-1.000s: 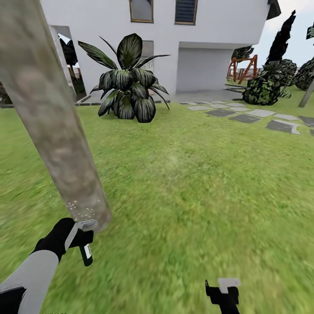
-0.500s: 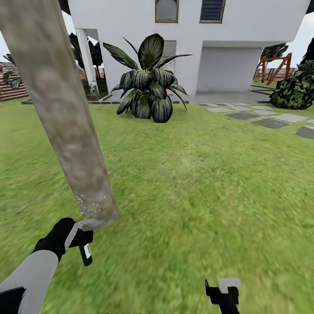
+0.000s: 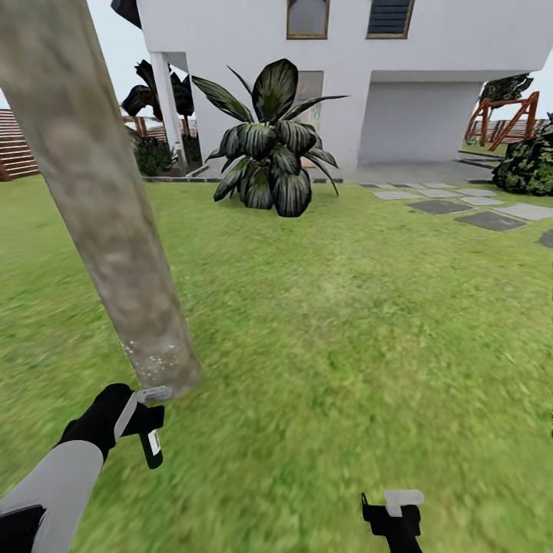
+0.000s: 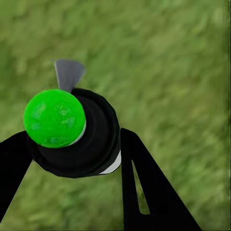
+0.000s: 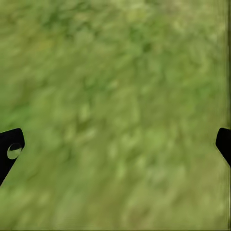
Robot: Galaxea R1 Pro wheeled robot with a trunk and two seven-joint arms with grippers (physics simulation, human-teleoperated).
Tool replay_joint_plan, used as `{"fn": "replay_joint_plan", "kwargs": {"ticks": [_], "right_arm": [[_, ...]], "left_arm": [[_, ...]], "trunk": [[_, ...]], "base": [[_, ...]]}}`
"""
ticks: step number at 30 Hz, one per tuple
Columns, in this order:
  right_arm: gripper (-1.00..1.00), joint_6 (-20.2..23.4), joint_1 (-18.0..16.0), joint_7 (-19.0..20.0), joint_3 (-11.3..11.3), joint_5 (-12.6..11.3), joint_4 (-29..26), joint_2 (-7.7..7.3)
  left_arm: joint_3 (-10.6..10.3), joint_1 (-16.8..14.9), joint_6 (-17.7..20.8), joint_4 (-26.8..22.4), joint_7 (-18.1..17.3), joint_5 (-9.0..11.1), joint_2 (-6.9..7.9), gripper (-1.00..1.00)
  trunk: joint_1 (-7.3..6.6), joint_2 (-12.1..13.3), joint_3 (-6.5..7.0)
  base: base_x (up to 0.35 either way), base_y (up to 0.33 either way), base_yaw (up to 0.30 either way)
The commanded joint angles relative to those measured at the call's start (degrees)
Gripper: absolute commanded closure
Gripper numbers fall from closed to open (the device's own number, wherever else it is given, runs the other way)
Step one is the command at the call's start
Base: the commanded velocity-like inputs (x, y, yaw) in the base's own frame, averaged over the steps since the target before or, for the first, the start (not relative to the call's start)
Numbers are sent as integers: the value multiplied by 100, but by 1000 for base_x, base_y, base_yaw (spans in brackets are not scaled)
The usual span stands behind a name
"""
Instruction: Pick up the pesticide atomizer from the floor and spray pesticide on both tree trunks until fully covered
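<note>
My left gripper (image 3: 142,418) is shut on the pesticide atomizer (image 3: 152,448), a small black bottle with a white patch, held just below the base of a tree trunk (image 3: 107,223). The mottled grey-brown trunk leans up toward the top left. Whitish pesticide specks (image 3: 157,357) dot its lowest part. In the left wrist view the atomizer (image 4: 94,144) shows a green round cap and a grey nozzle, clamped between the gripper's (image 4: 74,137) black fingers (image 4: 144,187). My right gripper (image 3: 393,511) hangs open over the grass, also in the right wrist view (image 5: 118,147).
Green lawn stretches all around. A big dark-leaved plant (image 3: 269,153) stands before a white house (image 3: 430,46). Grey stone slabs (image 3: 491,219) lie at the right, near a dark bush (image 3: 530,165) and a red wooden frame (image 3: 507,119). A slatted fence (image 3: 15,153) runs at the left.
The camera has turned left, so the house, plant and slabs sit further right in the picture. Both grippers hold the same pose, the left still gripping the atomizer.
</note>
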Motion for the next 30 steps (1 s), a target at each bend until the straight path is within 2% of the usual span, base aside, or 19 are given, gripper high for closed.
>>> {"fn": "replay_joint_plan", "kwargs": {"ticks": [1,9,24,30], "right_arm": [[-100,-7,-1,-17,50,-39,-2,0],[-100,-7,-1,-17,50,-41,-1,1],[-100,-7,-1,-17,51,-40,-1,1],[-100,-7,-1,-17,51,-38,-2,1]], "left_arm": [[28,-3,28,-9,-44,-45,-3,100],[28,-3,28,-9,-46,-45,0,100],[28,-3,23,-7,-62,-45,2,100],[40,-3,3,-65,-32,-37,-48,100]], "trunk": [[0,-2,-5],[0,-2,-5],[0,-2,-5],[0,-2,-5]], "base": [[84,-271,0],[88,-271,92],[139,-264,268],[123,-127,277]]}}
